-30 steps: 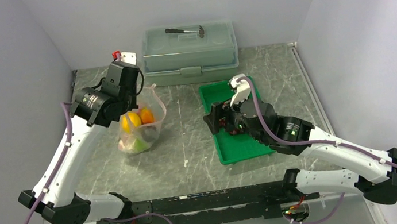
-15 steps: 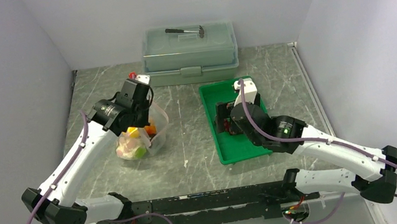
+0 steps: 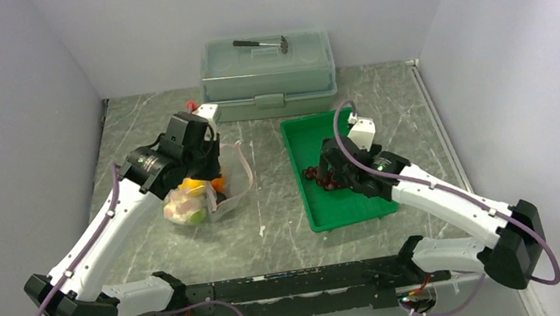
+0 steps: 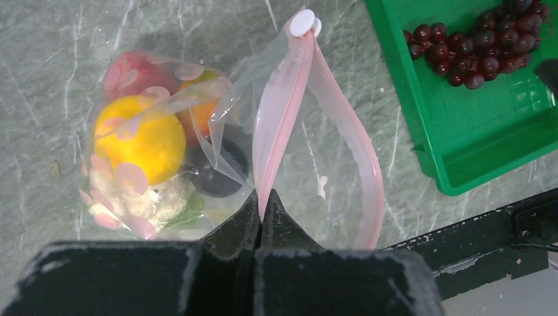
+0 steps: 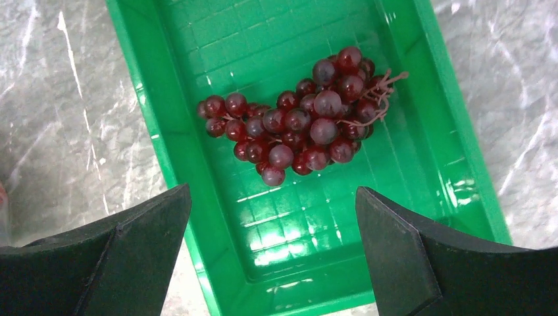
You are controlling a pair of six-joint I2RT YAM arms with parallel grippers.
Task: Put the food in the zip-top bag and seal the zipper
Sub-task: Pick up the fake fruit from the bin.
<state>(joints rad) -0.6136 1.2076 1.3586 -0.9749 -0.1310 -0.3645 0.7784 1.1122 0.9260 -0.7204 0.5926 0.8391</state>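
Note:
A clear zip-top bag [image 3: 194,203] lies on the table holding an orange, a yellow fruit and other food [image 4: 141,141]. Its pink zipper rim [image 4: 284,112] gapes in a loop, with a white slider [image 4: 303,22] at the far end. My left gripper [image 4: 261,209] is shut on the near end of that rim, and in the top view it [image 3: 208,161] sits above the bag. A bunch of dark red grapes [image 5: 309,125] lies in the green tray [image 5: 197,164]. Above the tray's middle, my right gripper [image 5: 273,227] hangs open and holds nothing.
A pale green toolbox [image 3: 267,74] with a hammer [image 3: 262,43] on its lid stands at the back. The green tray [image 3: 349,208] sits right of the bag. A black rail [image 3: 277,285] runs along the near edge, and walls close in the left and right sides.
My left gripper carried the bag down and to the right, and the zipper loop now spreads toward the tray. My right gripper came down and to the right over the grapes, which now show in the tray.

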